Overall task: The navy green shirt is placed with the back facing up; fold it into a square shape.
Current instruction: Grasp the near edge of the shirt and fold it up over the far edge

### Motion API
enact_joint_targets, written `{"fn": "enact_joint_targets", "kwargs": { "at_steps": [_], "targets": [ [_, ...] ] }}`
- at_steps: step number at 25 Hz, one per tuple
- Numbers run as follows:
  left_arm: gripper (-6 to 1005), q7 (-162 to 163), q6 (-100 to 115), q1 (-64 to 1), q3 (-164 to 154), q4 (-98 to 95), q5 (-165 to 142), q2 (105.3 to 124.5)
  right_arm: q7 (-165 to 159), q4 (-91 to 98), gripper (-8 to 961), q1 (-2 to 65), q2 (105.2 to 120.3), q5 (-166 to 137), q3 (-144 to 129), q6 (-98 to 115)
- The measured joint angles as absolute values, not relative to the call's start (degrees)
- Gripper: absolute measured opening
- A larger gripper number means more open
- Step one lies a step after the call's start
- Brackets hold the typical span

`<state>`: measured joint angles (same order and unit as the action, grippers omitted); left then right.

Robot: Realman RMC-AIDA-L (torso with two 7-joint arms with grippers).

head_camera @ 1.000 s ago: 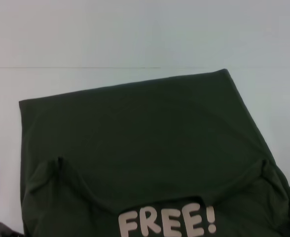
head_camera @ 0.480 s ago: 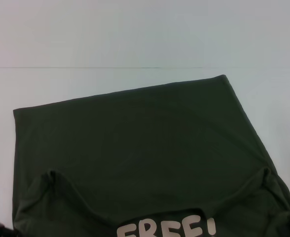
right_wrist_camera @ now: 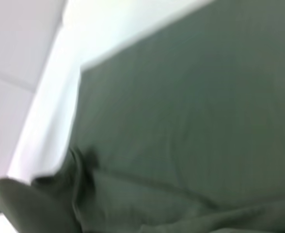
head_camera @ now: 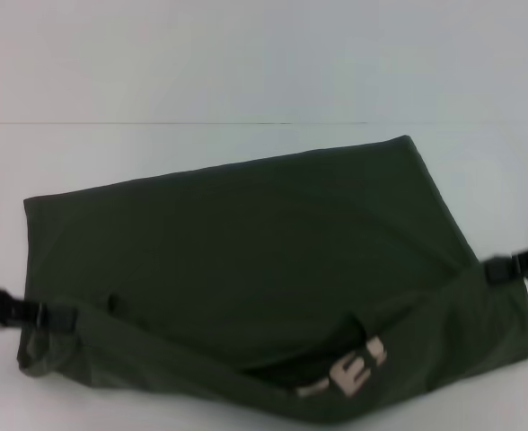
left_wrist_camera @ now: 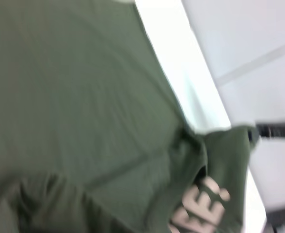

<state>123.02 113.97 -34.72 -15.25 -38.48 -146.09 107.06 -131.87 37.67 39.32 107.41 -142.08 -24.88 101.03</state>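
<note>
The navy green shirt (head_camera: 246,242) lies spread on the white table (head_camera: 246,63), its far hem toward the back. Its near edge is raised and stretched between both grippers, forming a band across the front. Part of a white printed word (head_camera: 349,377) shows under that band. My left gripper (head_camera: 41,316) is shut on the band's left end, and my right gripper (head_camera: 496,269) is shut on its right end. The left wrist view shows the shirt (left_wrist_camera: 84,97), the lettering and, farther off, the right gripper (left_wrist_camera: 261,131). Olive fabric (right_wrist_camera: 191,111) fills the right wrist view.
A thin seam line (head_camera: 156,123) crosses the bare table behind the shirt. White tabletop shows to the left, right and rear of the cloth.
Both grippers have come into the head view at the sides, lifting the shirt's near edge up and toward the back. The lettering is now largely covered by the raised band.
</note>
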Motion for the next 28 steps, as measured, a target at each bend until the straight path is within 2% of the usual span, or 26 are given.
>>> {"fn": "enact_joint_targets", "kwargs": {
  "at_steps": [6,9,13,16,17,20,22,24,28],
  "targets": [
    [68,126.08,103.81,-34.04,-10.78,-38.13,-142.6,107.12,-134.02,34.55,56,40.96,107.69,-135.12,-24.77,89.87],
    [68,126.34,97.31,-33.57,-10.1,-36.32,-140.35,107.56,-133.69,32.35,56,41.5,108.35,-131.1,-25.09,82.64],
    [67,124.26,89.9,-33.2,-10.24,-33.31,-135.82,108.87,-131.91,30.5,56,42.59,110.38,-126.79,-25.45,73.43],
    [67,123.41,86.87,-33.21,-10.43,-32.89,-134.95,109.89,-130.5,30.29,56,43.74,112.49,-125.97,-25.89,67.62],
    [67,122.5,83.36,-33.42,-10.4,-32.81,-134.35,111.23,-130.06,30.28,57,44.1,113.23,-125.97,-26.08,66.21],
    [67,121.25,79.28,-33.48,-10.41,-32.74,-132.74,112.59,-128.36,30.19,57,44.76,115.37,-125.94,-26.79,60.57],
    [67,121.25,79.28,-33.48,-10.41,-32.74,-132.74,112.59,-126.87,30.16,57,45.14,116.48,-125.58,-26.93,57.41],
    [67,119.76,73.91,-33.37,-10.44,-32.59,-130.63,113.96,-124.49,29.88,58,45.45,117.4,-124.66,-27.07,54.38],
    [67,118.31,68.81,-33.34,-10.5,-32.42,-129.74,115.22,-119.77,28.56,58,45.72,118.79,-121.13,-27.26,49.95]
  ]
}}
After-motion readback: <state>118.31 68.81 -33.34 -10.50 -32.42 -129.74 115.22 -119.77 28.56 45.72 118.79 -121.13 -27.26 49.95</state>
